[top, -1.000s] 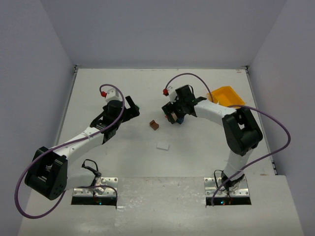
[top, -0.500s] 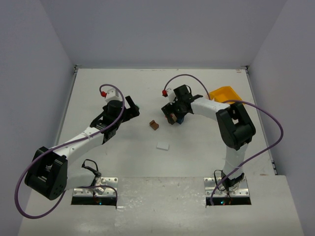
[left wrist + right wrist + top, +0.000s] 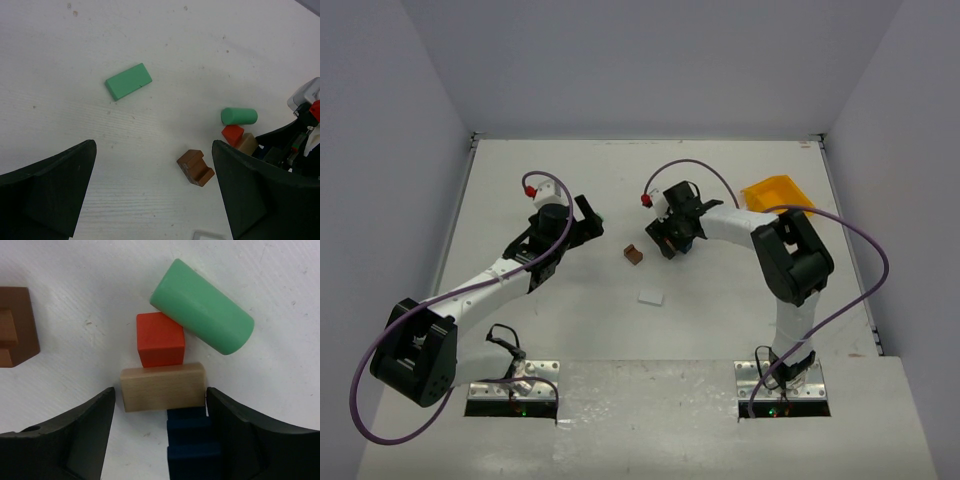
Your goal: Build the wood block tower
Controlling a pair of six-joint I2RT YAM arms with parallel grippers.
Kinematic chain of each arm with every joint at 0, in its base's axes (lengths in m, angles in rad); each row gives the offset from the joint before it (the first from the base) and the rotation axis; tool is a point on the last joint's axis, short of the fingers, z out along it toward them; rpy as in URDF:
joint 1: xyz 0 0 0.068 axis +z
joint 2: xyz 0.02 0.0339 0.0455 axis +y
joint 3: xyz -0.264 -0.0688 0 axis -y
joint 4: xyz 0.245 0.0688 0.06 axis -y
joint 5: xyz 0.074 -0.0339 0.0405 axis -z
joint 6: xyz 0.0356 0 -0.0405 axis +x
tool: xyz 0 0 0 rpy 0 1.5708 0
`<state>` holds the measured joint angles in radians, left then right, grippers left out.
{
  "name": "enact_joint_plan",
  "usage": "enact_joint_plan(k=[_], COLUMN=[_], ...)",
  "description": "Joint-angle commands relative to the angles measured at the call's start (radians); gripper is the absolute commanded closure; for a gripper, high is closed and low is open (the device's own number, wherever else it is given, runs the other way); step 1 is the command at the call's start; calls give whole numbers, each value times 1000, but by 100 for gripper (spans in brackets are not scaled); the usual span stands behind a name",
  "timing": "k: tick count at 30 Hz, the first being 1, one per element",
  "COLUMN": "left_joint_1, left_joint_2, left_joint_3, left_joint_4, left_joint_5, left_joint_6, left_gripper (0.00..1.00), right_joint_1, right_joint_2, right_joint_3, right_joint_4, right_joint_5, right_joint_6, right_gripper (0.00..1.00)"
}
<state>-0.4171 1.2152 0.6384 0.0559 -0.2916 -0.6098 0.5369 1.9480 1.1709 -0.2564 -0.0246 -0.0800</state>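
Observation:
In the right wrist view a mint green cylinder (image 3: 202, 307), a red cube (image 3: 160, 339), a pale wood block (image 3: 162, 386) and a dark blue stepped block (image 3: 192, 445) lie touching in a cluster on the table. My right gripper (image 3: 160, 412) is open. Its fingers straddle the pale and blue blocks, and the right finger is close against them. A brown notched block (image 3: 15, 327) lies apart to the left; it also shows in the top view (image 3: 634, 254). My left gripper (image 3: 155, 190) is open and empty above the table, near the brown block (image 3: 195, 167). A flat green block (image 3: 128, 81) lies farther off.
A yellow bin (image 3: 778, 193) stands at the back right. A small white flat piece (image 3: 651, 296) lies in front of the brown block. The right gripper (image 3: 670, 238) and left gripper (image 3: 588, 222) face each other across the table's middle. Walls enclose the table.
The right arm has shifted its gripper slightly left and its elbow has swung in over the last second. The left arm and the loose blocks have not moved.

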Motion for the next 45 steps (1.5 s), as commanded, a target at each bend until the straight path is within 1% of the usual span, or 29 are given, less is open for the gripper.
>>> enact_joint_plan(k=[1,2,4,5,7,8,12,17,21,23,24,28,30,32,34,35,37,39,42,45], left_joint_1=[9,9,9,9,9,9,9,9,9,9,9,9,9,9,9,9,9,9,9,9], left_joint_2=[-8,-8,-8,-8,-10,-12,-18,-42,-62,-74,-74,-98,-100,-105,-108,-108,-117,-126,-140,-157], left_joint_3=[13,12,12,12,10,10,8,-2,-11,-16,-16,-22,-23,-21,-18,-20,-27,-34,-36,-46], left_joint_4=[22,21,21,21,21,21,19,21,23,21,21,22,22,24,19,16,16,18,13,11], left_joint_5=[-7,-7,-6,-4,3,3,7,12,16,16,16,2,-2,-5,-8,-9,-14,-18,-30,-40], left_joint_6=[5,4,4,2,2,1,-1,-3,-7,-7,-7,-8,-7,-6,-5,-7,-9,-11,-11,-13], left_gripper=[0,0,0,0,0,0,0,0,0,0,0,0,0,0,0,0,0,0,0,0], right_joint_1=[14,16,18,20,25,28,46,47,46,47,48,69,88,119,148,167,201,251,305,326], right_joint_2=[6,2,-8,-12,-33,-48,-130,-260,-363,-418,-419,-564,-632,-688,-704,-710,-716,-713,-663,-604], right_joint_3=[2,0,-2,-2,4,9,-2,-14,-64,-80,-83,-208,-293,-382,-416,-437,-467,-505,-513,-502], right_joint_4=[28,31,37,37,34,30,47,52,83,53,29,-55,-71,-110,-143,-147,-141,-123,-114,-91], right_joint_5=[48,50,48,49,68,79,105,158,144,150,172,317,312,314,321,311,286,313,350,357], right_joint_6=[-19,-18,-12,-7,12,21,53,198,232,274,275,476,528,650,763,791,880,945,1014,1069], right_gripper=[30,37,56,62,69,71,71,72,71,72,73,75,75,75,75,75,76,76,75,75])
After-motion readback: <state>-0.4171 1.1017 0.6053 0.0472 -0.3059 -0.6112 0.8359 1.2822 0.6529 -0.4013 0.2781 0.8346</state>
